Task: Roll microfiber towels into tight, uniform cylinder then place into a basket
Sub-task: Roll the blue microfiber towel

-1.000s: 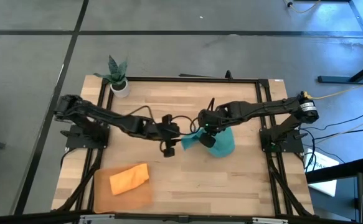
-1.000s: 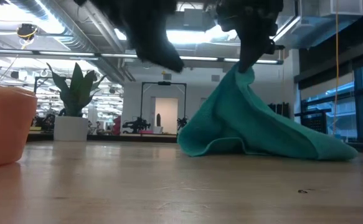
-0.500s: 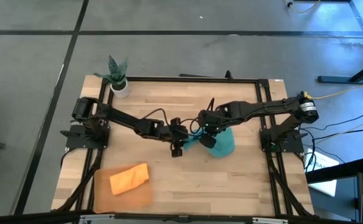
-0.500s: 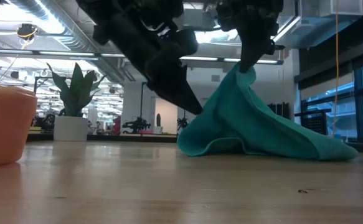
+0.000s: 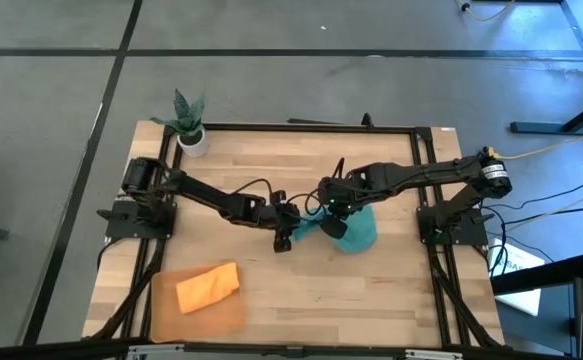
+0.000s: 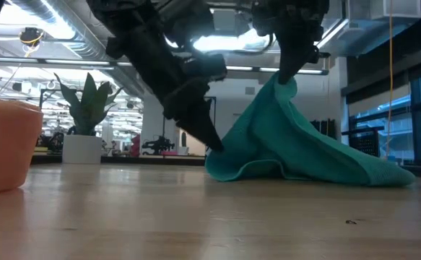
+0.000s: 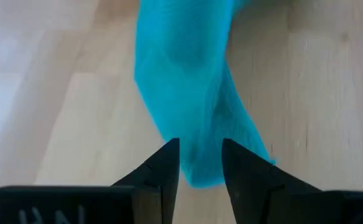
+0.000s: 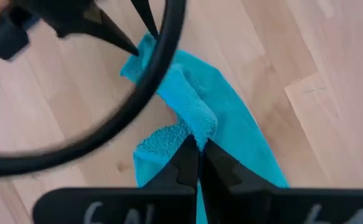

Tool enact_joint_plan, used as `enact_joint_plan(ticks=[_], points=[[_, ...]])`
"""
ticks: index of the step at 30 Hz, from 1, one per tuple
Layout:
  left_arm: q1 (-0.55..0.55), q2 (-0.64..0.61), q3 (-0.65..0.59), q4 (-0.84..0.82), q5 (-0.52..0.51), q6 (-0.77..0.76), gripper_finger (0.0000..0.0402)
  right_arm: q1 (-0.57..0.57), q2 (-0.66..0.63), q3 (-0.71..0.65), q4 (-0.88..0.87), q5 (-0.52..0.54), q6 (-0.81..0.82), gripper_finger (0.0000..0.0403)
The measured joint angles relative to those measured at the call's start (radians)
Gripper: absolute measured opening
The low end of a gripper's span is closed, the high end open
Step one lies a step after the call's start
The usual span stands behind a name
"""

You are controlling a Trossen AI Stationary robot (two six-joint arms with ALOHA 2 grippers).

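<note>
The teal microfiber towel point(image 5: 356, 232) stands on the table's middle like a tent. My right gripper point(image 8: 200, 155) is shut on its raised peak point(image 6: 282, 81). The towel's lower edges point(image 6: 318, 173) rest on the wood. My left gripper point(image 7: 200, 163) comes in low from the table's left, slanting down and open. Its fingers stand on either side of the towel's left corner point(image 6: 217, 162). The orange towel point(image 5: 208, 286) lies bunched in the basket point(image 5: 171, 315) at the near left. My right gripper pinches a bunched fold of the teal towel point(image 8: 201, 132) between its two fingers, coming from above and pointing steeply down. The cloth hangs below the fingers and spreads out, its lower edges on the table. My left gripper straddles the towel's left corner point(image 7: 200, 177); I cannot tell whether its fingers touch the cloth.
A small white pot with a green plant point(image 5: 192, 135) stands at the far left corner. The basket's orange wall point(image 6: 1, 148) shows at the left of the low view. Bare wood lies along the table's near edge.
My left gripper has come down and toward the table's right, and its fingertips have arrived at the teal towel's left corner. The towel keeps its tent shape.
</note>
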State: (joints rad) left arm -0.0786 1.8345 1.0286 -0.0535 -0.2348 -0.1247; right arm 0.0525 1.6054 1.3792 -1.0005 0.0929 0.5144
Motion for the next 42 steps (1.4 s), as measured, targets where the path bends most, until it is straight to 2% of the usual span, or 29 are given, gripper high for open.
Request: enact_joint_plan(ticks=[13, 29, 32, 37, 42], points=[[-0.007, 0.057, 0.001, 0.009, 0.027, -0.176, 0.0110, 0.000, 0.000, 0.000, -0.002, 0.000, 0.000, 0.0006], [-0.009, 0.088, 0.002, -0.008, 0.077, -0.292, 0.0109, 0.000, 0.000, 0.000, 0.002, 0.001, 0.000, 0.0006], [-0.008, 0.086, 0.002, -0.010, 0.077, -0.292, 0.0090, -0.001, 0.000, 0.000, 0.001, 0.001, -0.001, 0.0006], [0.010, 0.080, 0.002, -0.018, 0.086, -0.293, 0.0014, -0.002, 0.000, 0.000, -0.002, 0.001, -0.007, 0.0006], [0.024, 0.040, -0.001, -0.051, 0.112, -0.284, 0.0002, -0.002, -0.001, 0.000, -0.040, 0.001, -0.024, 0.0006]])
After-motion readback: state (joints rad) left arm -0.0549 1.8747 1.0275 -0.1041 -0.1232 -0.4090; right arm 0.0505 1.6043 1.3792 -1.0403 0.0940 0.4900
